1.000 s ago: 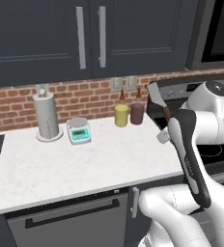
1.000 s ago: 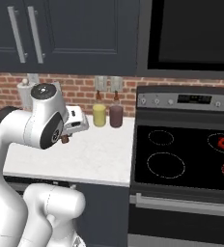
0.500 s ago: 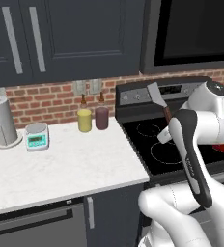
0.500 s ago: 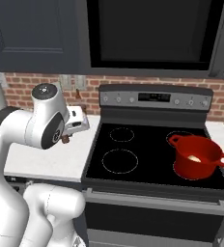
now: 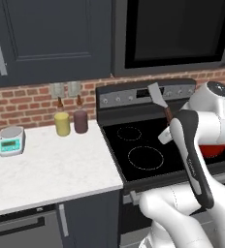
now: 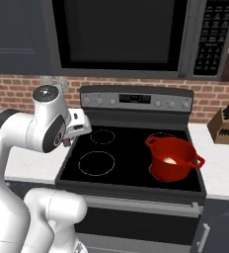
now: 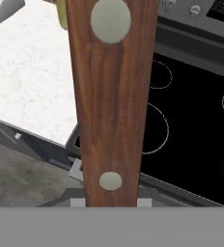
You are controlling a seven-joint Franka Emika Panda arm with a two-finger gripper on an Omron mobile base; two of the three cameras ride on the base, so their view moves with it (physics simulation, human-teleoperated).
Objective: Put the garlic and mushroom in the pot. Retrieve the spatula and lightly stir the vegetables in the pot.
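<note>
Scale (image 5: 11, 140), left on white counter (image 5: 51, 164). Yellow canister (image 5: 62, 124) and maroon canister (image 5: 80, 121) at the brick wall. Spatula (image 5: 158, 97): blade up over the black stove (image 6: 131, 158), wooden handle clamped in the closed gripper (image 5: 170, 123). Pot (image 6: 173, 158): front-right burner, pale vegetables (image 6: 170, 160) inside. Knife block (image 6: 224, 126), far right.

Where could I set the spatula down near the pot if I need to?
Bare glass lies on the stove top left of the red pot, across both left burners. The white counter is open in front of the yellow canister and maroon canister. The strip between pot and knife block is tight.
</note>
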